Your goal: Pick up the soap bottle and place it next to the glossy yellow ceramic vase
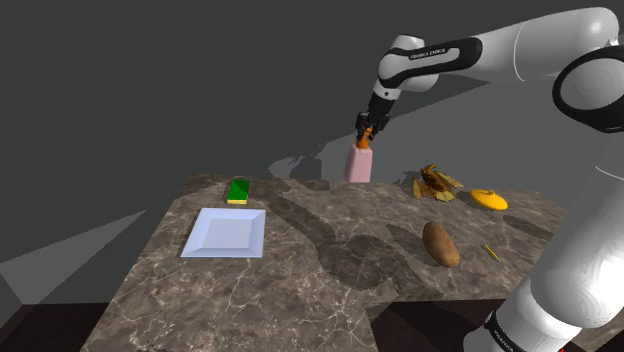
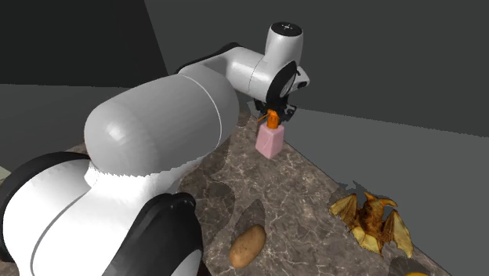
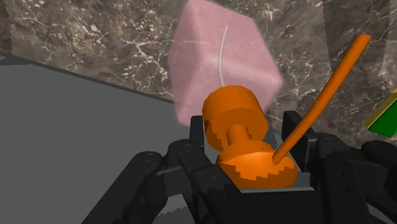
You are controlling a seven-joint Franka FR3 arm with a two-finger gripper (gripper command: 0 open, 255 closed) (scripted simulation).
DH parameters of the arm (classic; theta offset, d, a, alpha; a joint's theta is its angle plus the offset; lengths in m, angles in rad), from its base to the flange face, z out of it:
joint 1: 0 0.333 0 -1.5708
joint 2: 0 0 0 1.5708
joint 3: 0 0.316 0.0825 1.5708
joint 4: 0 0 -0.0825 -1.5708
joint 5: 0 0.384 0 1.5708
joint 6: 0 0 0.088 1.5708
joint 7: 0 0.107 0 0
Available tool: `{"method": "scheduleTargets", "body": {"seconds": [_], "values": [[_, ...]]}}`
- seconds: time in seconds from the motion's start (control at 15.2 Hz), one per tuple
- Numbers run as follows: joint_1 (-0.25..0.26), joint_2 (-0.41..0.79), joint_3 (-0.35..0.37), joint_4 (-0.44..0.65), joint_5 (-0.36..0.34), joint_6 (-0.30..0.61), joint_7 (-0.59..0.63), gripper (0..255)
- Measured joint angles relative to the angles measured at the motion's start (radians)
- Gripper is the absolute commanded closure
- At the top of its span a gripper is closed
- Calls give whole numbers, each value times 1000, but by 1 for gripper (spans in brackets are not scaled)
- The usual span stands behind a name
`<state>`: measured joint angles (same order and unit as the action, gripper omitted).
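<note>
Nearest you on the marble table (image 1: 330, 290), a brown potato (image 1: 440, 243) is lying beside a small yellow stick (image 1: 489, 251), and a white square plate (image 1: 225, 232) is sitting toward the shoulder view's left. Behind the plate a green sponge (image 1: 238, 190) is resting. Further right, the yellow vase (image 1: 489, 200) is lying low, with a golden-brown winged figure (image 1: 436, 183) just beside it. Farthest off, at the table's back edge, the pink soap bottle (image 1: 359, 162) is standing upright, well apart from the vase, with the winged figure between them. Your gripper (image 1: 366, 128) is reaching down onto it from above, and its black fingers (image 3: 191, 156) are clasping the bottle's orange pump head (image 3: 234, 114) from both sides. You cannot tell whether the base is touching the marble.
</note>
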<state>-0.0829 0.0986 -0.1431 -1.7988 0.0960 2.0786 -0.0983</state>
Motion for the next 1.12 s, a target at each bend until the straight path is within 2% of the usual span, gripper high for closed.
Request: {"method": "scheduleTargets", "body": {"seconds": [1.12], "values": [[-3, 7, -2, 234, -6, -227, 17, 255]]}}
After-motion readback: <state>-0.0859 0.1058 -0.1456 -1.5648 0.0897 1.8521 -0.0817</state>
